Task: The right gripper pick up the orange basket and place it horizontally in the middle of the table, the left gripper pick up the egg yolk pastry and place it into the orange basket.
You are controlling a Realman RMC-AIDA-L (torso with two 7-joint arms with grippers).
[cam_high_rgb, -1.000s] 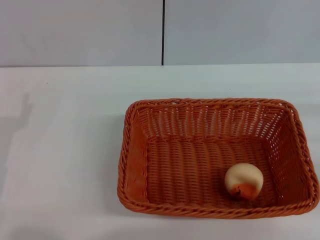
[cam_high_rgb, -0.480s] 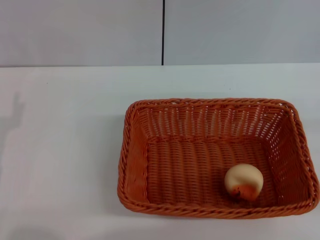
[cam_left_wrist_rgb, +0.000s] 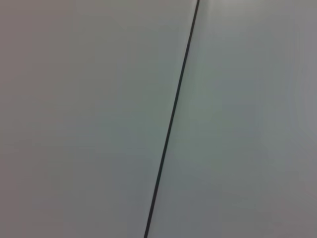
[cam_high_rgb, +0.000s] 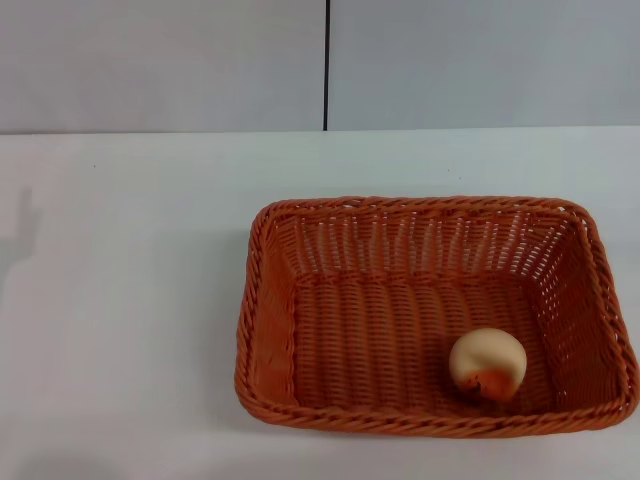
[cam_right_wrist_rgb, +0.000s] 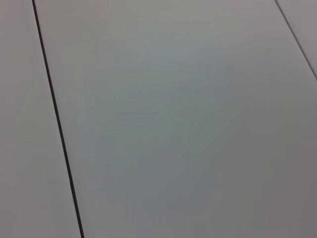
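Smaller shadow on the table [cam_high_rgb: 130, 300].

Behind my work surface I see a plain pale grey wall [cam_high_rgb: 160, 65] made of flat panels, split by a thin dark vertical seam [cam_high_rgb: 326, 65]. Both wrist cameras show only that wall, each crossed by a seam. Lighting is soft and even.

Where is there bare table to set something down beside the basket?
Bare table lies wide open left of the orange basket and behind it, up to the wall. The basket reaches the right edge; only the egg yolk pastry sits inside, near its front right corner.
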